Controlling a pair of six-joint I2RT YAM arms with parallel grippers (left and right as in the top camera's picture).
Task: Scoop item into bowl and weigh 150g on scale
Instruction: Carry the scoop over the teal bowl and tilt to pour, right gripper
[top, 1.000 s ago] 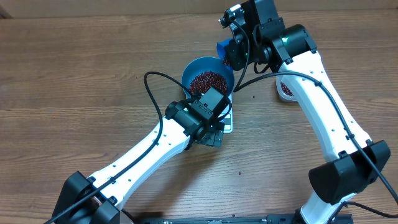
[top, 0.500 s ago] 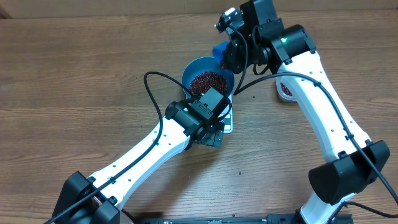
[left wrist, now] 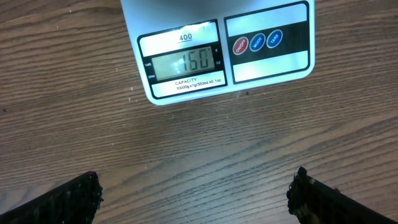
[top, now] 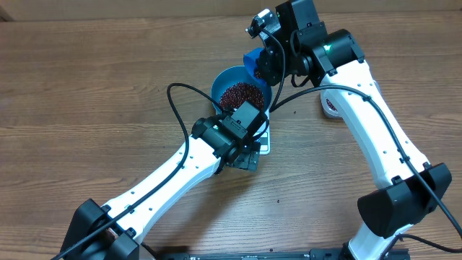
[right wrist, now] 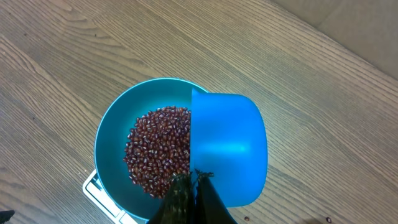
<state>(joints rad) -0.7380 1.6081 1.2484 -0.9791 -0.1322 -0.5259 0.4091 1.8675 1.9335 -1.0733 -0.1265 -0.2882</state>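
The blue bowl (top: 225, 81) stands on the white scale (top: 264, 143) and holds a heap of dark red-brown beans (top: 240, 94). In the left wrist view the scale (left wrist: 267, 59) shows its display and three buttons, and my left gripper (left wrist: 196, 194) hangs open over bare wood just in front of it. My right gripper (right wrist: 193, 178) is shut on a small blue scoop (right wrist: 228, 146), which it holds over the bowl's (right wrist: 111, 140) right rim beside the beans (right wrist: 158, 149). A few beans show at the scoop's mouth. In the overhead view the scoop (top: 253, 59) is at the bowl's far edge.
A clear tub (top: 330, 105) with more beans sits to the right, largely hidden behind the right arm. Stray beans (right wrist: 247, 218) lie on the wood near the bowl. The left arm stretches from the front left up to the scale.
My right gripper has shifted the scoop slightly left along the bowl's far rim. The left arm has not moved.
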